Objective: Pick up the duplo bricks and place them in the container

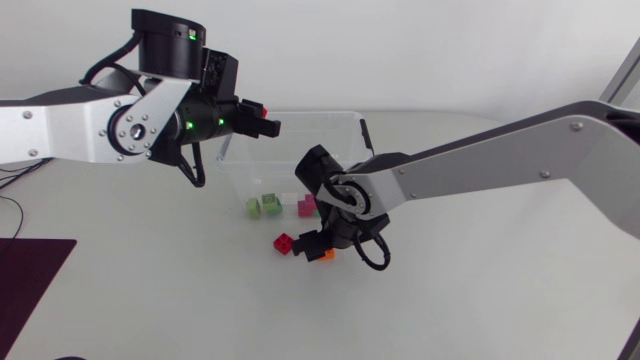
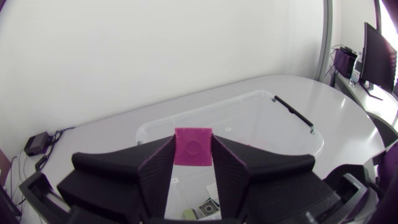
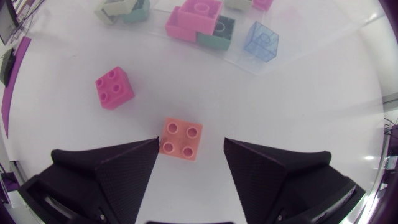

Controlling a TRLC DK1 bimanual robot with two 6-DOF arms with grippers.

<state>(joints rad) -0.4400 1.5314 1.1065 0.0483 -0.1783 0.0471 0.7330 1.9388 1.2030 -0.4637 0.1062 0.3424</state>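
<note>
One clear plastic container is holding at least four studded plastic bricks. Two more are lying outside it, one red brick and one orange brick. One magenta brick is sitting in the left gripper.

The left arm is coming in from the left edge with its silver-grey link lying almost level, and its black wrist is standing raised well above the table. The left gripper is pointing sideways toward the middle, its two wedge fingers pressing a duplo brick from both sides.

The right arm is slanting down from the right edge to the middle, and its black wrist is bending downward. The right gripper is pointing straight down close over the table, its fingers standing wide apart and gripping nothing.
</note>
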